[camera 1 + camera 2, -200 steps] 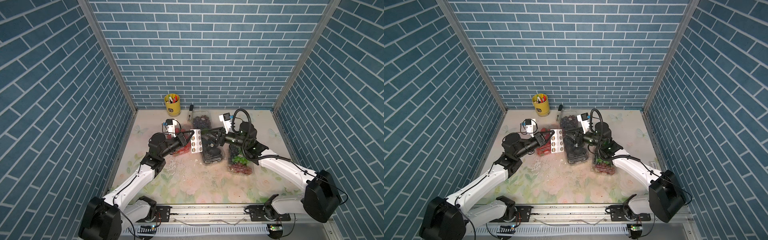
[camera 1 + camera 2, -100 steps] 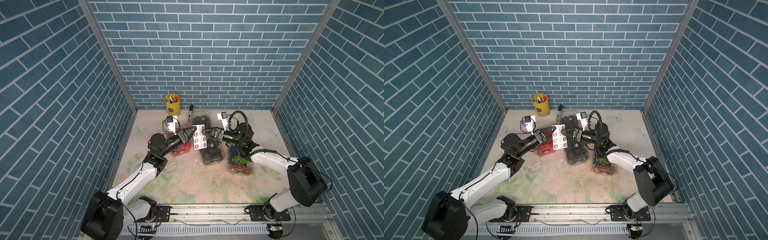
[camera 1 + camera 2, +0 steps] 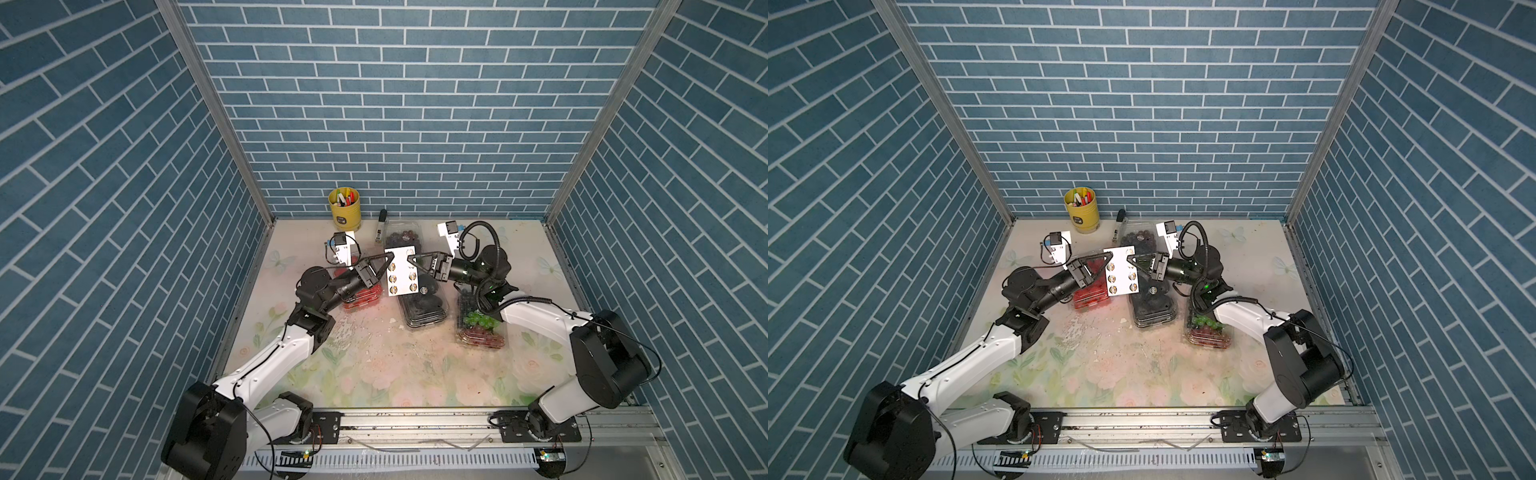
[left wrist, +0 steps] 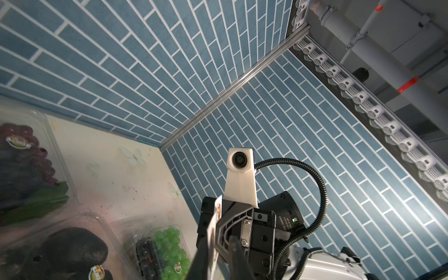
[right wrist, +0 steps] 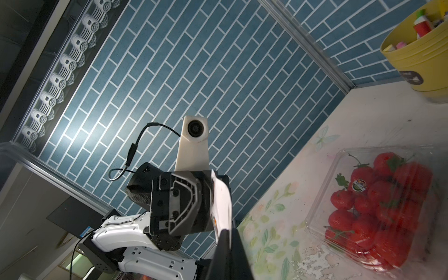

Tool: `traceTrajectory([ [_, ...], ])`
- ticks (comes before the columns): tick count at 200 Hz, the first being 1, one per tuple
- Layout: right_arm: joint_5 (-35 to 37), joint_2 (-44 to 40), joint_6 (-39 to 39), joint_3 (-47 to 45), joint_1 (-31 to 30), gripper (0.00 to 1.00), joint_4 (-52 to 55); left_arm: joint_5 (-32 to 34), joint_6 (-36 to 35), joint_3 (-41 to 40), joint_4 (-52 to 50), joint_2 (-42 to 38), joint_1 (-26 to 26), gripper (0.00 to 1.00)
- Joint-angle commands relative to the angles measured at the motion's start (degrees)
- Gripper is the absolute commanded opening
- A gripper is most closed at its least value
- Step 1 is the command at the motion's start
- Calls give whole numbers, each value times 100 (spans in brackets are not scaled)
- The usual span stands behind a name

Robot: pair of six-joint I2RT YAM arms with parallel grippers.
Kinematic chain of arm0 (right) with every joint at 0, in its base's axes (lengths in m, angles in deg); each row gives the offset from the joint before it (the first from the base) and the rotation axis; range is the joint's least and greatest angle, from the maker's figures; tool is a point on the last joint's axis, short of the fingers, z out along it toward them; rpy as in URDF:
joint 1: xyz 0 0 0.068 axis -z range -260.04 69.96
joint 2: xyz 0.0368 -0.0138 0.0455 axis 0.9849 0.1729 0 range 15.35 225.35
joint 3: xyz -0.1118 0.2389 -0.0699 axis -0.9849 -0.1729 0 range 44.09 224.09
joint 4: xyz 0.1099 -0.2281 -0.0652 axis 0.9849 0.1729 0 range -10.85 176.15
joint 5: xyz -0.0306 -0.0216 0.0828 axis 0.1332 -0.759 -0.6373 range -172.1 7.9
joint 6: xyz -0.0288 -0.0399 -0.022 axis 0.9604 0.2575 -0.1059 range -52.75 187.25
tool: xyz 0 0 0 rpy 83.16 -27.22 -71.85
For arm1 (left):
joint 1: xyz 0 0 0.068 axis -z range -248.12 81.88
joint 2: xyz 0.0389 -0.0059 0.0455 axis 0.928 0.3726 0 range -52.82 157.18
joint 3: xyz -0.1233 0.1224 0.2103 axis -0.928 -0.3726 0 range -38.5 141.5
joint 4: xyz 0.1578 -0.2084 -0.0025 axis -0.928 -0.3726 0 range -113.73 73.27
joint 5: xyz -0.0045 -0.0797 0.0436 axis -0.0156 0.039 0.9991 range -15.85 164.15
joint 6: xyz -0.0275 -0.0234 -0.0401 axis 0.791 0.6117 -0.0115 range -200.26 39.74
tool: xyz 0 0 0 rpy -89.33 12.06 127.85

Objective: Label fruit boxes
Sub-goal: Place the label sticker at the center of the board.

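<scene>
Inside blue brick-pattern walls, over a floral tabletop (image 3: 374,374). Reaching in from either side and meeting mid-table above the fruit boxes: left arm (image 3: 282,353) and right arm (image 3: 540,316). Down on the tabletop: strawberry punnet (image 3: 361,297) partly under the left wrist, black-fruit punnet (image 3: 424,309) in the middle, mixed-grape punnet (image 3: 482,328) by the right arm, dark-grape punnet (image 3: 401,237) nearest the back wall. A round label (image 5: 358,185) on every lid, so probably close to the end of labelling, with a handover of the sticker sheet (image 3: 402,271) in hand. Upright in mid-air between right gripper (image 3: 412,258) and left gripper (image 3: 388,265). Right: clamped tight on the sheet's edge. Left: jaws part-way apart, sheet against one finger (image 4: 200,261) only. Next, likely: back the left one off, then lay the sheet down clear of the punnets.
</scene>
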Motion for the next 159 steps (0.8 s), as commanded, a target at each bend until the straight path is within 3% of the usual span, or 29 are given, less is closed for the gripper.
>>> traceTrajectory([
  [1, 301, -196, 176, -125, 274, 0, 276, 171, -455, 134, -638, -185, 21, 58],
  [40, 1540, -688, 1483, -181, 1002, 0, 2243, 1084, -1393, 235, -2493, -758, 14, 99],
  [70, 2761, -766, 2200, -202, 1607, 0, 3042, 1809, -1781, 131, -3293, -1138, 13, 100],
  [104, 3657, -285, 2216, -246, 2423, 0, 2940, 2362, -2034, 15, -3841, -1389, 11, 99],
  [159, 3733, 1061, 1203, -207, 3753, 0, 1989, 2626, -2277, -299, -3811, -1688, 12, 100],
])
